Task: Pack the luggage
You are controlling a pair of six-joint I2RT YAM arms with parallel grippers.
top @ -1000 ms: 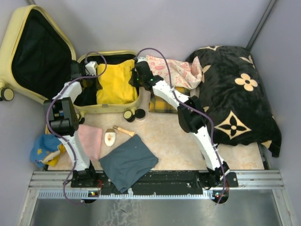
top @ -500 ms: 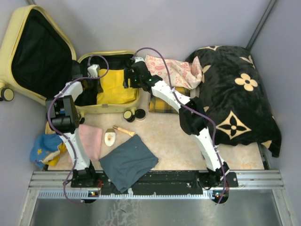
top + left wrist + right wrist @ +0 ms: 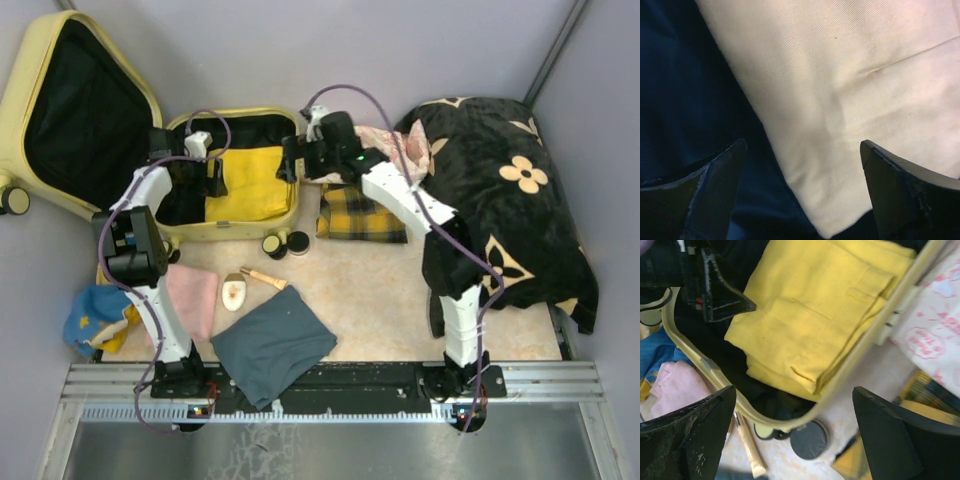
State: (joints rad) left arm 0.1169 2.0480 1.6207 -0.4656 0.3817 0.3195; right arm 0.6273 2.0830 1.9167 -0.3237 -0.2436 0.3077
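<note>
Luggage (image 3: 232,232) holds one folded yellow garment (image 3: 250,185).

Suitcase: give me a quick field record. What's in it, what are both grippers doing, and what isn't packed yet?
suitcase: open, lid laid back to the left
inside: folded yellow garment
left gripper: open, over the garment's edge, holding nothing
right gripper: open, above the suitcase's right side, holding nothing
outside: pink cloth, grey cloth, plaid cloth, brush
</note>
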